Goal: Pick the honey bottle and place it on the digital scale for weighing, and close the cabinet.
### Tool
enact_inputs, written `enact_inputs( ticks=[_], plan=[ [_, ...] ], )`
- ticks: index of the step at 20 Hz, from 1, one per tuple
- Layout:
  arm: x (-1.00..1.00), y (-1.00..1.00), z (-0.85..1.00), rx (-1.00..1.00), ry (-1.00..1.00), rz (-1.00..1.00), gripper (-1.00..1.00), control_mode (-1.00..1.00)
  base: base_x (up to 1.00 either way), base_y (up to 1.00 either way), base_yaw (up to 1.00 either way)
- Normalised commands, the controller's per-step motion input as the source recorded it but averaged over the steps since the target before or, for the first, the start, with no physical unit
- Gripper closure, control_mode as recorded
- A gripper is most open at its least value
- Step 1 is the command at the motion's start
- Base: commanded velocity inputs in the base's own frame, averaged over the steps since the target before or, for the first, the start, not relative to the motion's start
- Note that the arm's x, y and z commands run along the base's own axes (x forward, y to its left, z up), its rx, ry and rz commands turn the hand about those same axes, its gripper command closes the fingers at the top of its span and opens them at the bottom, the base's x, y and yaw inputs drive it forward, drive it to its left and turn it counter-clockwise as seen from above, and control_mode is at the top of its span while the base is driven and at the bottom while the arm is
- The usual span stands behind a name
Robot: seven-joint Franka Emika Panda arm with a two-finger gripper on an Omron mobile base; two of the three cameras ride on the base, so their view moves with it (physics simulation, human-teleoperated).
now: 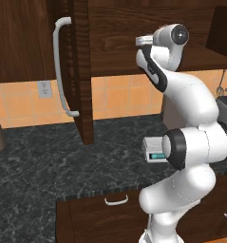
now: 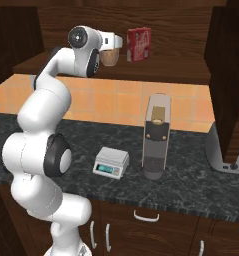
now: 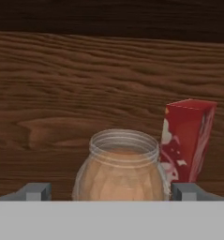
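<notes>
Inside the open cabinet (image 1: 81,71), on its wooden shelf, the honey bottle (image 3: 122,168) stands upright with the gripper (image 3: 111,191) reaching in level at it, one finger tip on each side of the jar with the jaws spread wide; whether they touch the glass cannot be told. Just beside the bottle stands a red box (image 3: 187,140) printed with white shapes, its writing too blurred to read. Down on the dark counter (image 2: 191,185), the digital scale (image 2: 111,162) sits near the coffee machine (image 2: 155,136), its teal display showing no legible digits.
</notes>
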Motion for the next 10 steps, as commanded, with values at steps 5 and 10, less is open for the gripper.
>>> enact_inputs(
  ticks=[5,10],
  plan=[
    [0.2,-0.12,0.0,0.0,0.0,0.0,-1.0,-1.0,0.0,0.0,0.0],
    [0.3,-0.02,0.0,0.0,0.0,0.0,-1.0,-1.0,0.0,0.0,0.0]
  ],
)
